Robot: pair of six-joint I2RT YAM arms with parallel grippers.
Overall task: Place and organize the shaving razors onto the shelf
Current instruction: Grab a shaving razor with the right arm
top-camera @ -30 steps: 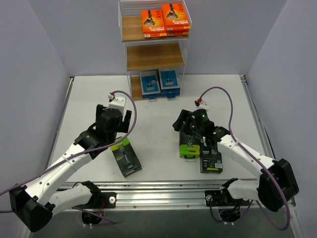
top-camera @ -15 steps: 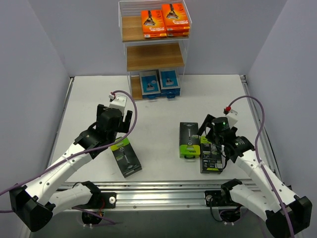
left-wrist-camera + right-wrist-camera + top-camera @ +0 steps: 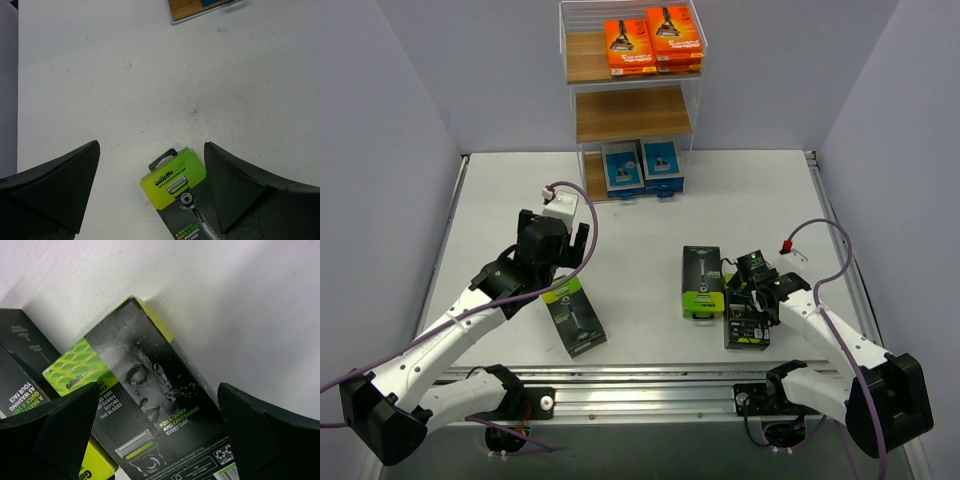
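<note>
The shelf stands at the back centre. Orange razor packs lie on its top tier and blue-and-white packs on the bottom board. Three black, lime-topped packs lie on the table. My left gripper hovers open over the lime top of the left pack, which shows between the fingers. My right gripper hangs open above the near-right pack. That pack lies back-up. The third pack lies just left of it.
The shelf's middle board is bare. White walls close in the table on the left, right and back. A metal rail runs along the near edge by the arm bases. A purple cable loops off the right wrist.
The right gripper has left the middle black pack lying on the table and swung right and nearer, over the near-right pack, its jaws spreading wide. The left arm has hardly moved.
</note>
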